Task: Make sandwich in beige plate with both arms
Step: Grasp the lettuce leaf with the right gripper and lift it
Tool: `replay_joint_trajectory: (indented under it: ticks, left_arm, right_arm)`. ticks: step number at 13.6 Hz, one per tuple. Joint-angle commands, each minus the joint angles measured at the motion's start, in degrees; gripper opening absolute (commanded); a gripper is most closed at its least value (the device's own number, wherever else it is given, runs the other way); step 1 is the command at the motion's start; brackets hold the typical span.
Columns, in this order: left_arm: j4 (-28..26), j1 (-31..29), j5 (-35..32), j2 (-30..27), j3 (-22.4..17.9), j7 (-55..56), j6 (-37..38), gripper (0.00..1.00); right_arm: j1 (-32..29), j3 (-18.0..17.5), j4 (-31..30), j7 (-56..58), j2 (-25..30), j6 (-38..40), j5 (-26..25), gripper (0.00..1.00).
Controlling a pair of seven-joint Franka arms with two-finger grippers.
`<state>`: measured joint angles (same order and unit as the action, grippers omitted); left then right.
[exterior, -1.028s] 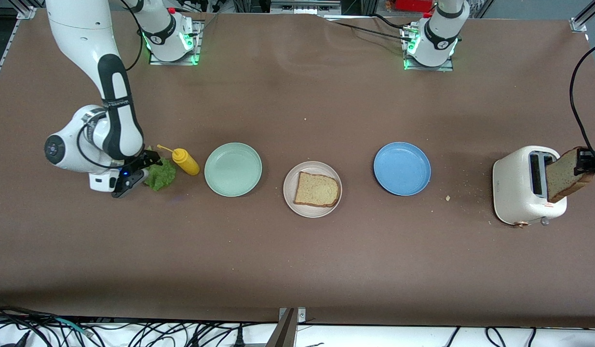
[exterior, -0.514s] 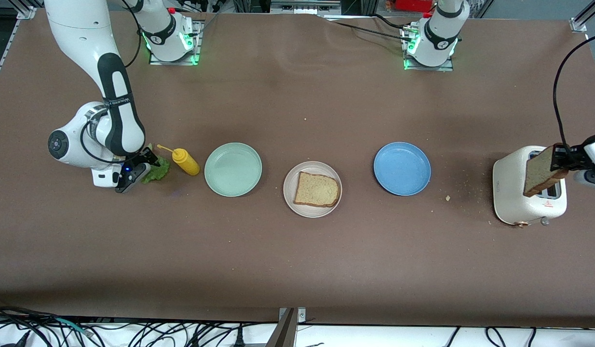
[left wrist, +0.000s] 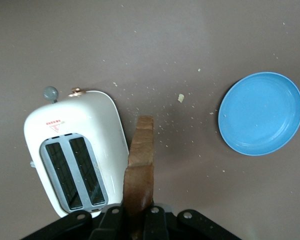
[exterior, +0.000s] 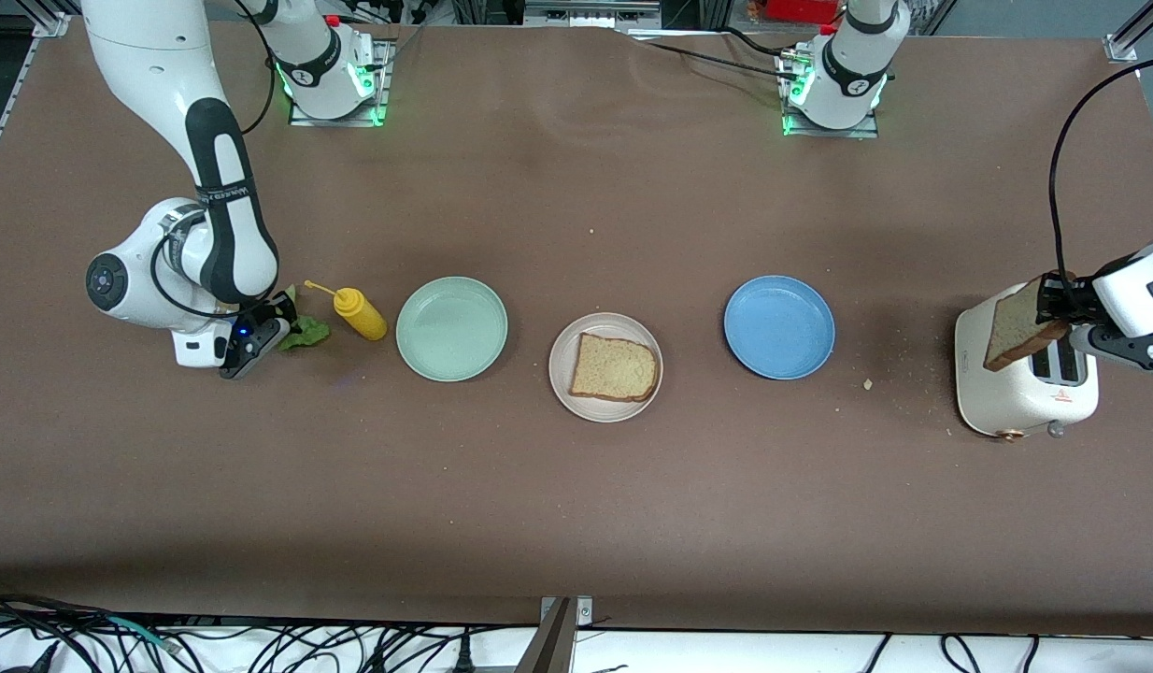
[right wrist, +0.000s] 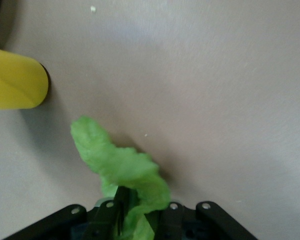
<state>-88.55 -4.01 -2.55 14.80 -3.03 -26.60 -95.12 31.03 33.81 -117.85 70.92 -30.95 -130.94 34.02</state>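
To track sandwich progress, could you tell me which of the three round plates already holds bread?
The round pale beige plate, between the mint-green plate and blue plate, holds a toasted bread slice.

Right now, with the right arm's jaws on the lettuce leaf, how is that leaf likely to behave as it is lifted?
Probably floppy: the lettuce leaf already bunches and folds where the right gripper pinches it. Likely very light, being thin and ruffled. It may droop or swing, and could tear or slip, since only one edge is held. It lies beside the mustard bottle.
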Motion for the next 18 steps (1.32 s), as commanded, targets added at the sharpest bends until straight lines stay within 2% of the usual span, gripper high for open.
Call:
replay_joint_trajectory:
  ticks: [1, 6, 11, 14, 18]
  left_arm:
    - [1.7, 1.5, 1.0, 0.6, -0.5, -0.5, 1.8, 0.0]
    - [1.7, 1.5, 1.0, 0.6, -0.5, -0.6, 1.9, 0.0]
    - [1.7, 1.5, 1.1, 0.6, -0.4, -0.5, 2.0, 0.0]
    - [1.7, 1.9, 1.1, 0.6, -0.5, -0.5, 2.0, 0.0]
    - [1.7, 1.9, 1.1, 0.6, -0.5, -0.5, 2.0, 0.0]
  right_arm:
    - [-2.0, 0.2, 5.6, -1.2, 1.4, 6.3, -4.5, 0.0]
    - [-3.9, 1.2, 17.5, -5.9, 1.4, 19.4, -10.5, 0.0]
    - [-4.3, 0.7, 29.8, -19.4, 2.0, 35.5, -10.4, 0.0]
    - [-4.2, -3.7, 32.3, -30.1, 3.6, 38.0, -7.6, 0.0]
    - [-3.9, -12.3, 32.2, -45.1, 4.9, 37.3, -4.8, 0.0]
